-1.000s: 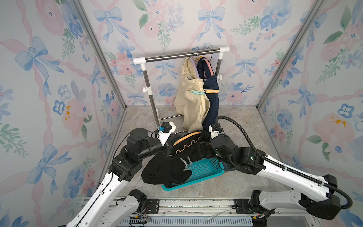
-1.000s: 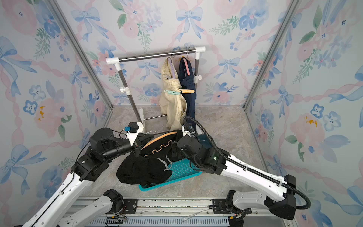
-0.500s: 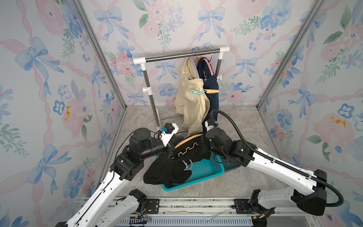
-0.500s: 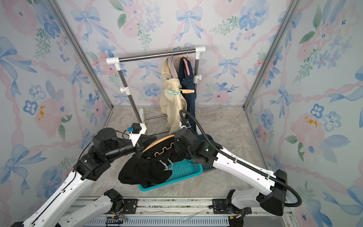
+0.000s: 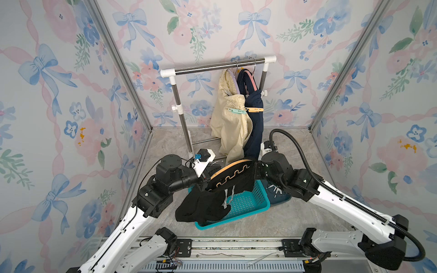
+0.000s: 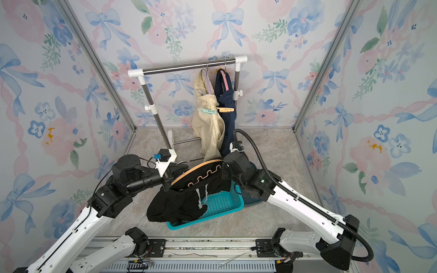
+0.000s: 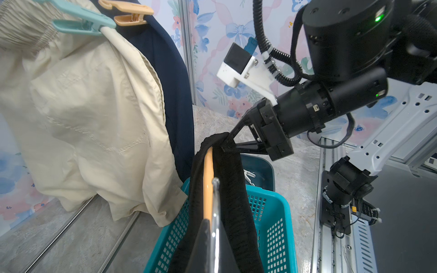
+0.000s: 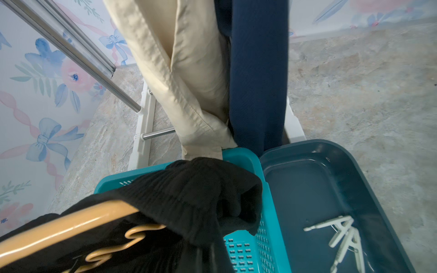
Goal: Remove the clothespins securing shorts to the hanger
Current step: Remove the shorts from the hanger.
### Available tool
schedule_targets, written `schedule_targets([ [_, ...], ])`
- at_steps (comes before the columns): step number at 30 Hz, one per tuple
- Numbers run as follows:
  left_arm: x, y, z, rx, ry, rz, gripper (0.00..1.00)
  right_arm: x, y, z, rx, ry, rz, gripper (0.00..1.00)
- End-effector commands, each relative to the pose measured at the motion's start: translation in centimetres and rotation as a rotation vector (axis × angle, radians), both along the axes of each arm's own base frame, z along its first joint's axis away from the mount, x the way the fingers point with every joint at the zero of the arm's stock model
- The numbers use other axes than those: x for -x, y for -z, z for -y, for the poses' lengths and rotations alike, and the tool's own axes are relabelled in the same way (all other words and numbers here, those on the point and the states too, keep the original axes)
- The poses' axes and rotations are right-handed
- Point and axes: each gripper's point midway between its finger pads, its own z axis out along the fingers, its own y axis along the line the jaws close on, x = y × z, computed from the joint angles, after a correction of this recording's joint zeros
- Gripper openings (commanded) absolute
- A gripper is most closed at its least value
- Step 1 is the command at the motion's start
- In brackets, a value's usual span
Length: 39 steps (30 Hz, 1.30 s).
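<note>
Just now the right claw (image 7: 224,143) has snapped shut; it pinches the black shorts (image 5: 208,205) at one end of the orange hanger (image 5: 227,169). The left claw (image 5: 203,184) is pressed together on the hanger. Black cloth droops over the teal basket (image 5: 250,201) near the tabletop's (image 5: 283,217) front edge. By the back edge, a mint clothespin (image 5: 236,110) clips the cream shorts (image 5: 231,127) and a light orange clothespin (image 5: 254,109) clips the navy shorts (image 5: 255,132). Some white clothespins (image 8: 343,236) lie in the dark blue tray (image 8: 307,189).
</note>
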Motion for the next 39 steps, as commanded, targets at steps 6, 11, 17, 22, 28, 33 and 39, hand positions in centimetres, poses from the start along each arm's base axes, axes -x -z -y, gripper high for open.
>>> schedule_targets([
  [6, 1.1, -2.8, -1.1, 0.017, -0.013, 0.109, 0.0, -0.4, 1.5, 4.5, 0.035, 0.112, -0.033, 0.0],
  [11, 1.2, -3.2, -1.7, 0.014, -0.041, 0.123, 0.0, -0.5, 2.3, 6.7, 0.028, 0.16, -0.057, 0.0],
  [17, 1.2, -3.9, -2.2, 0.022, -0.071, 0.144, 0.0, -0.3, 3.4, 7.8, 0.011, 0.182, -0.083, 0.0],
  [22, 0.5, -4.4, -2.8, 0.03, -0.124, 0.14, 0.0, -0.2, 3.3, 7.2, -0.038, 0.147, -0.077, 0.0],
  [28, -1.2, -5.4, -3.1, 0.044, -0.206, 0.111, 0.0, 0.2, 2.0, 3.6, -0.127, 0.009, -0.038, 0.0],
  [33, -2.4, -6.4, -2.4, 0.047, -0.212, 0.102, 0.0, 1.2, 0.5, 1.5, -0.123, -0.062, -0.002, 0.0],
  [39, -3.1, -8.2, -0.2, 0.065, -0.124, 0.084, 0.0, 2.2, 0.0, 0.5, -0.117, -0.097, 0.008, 0.0],
])
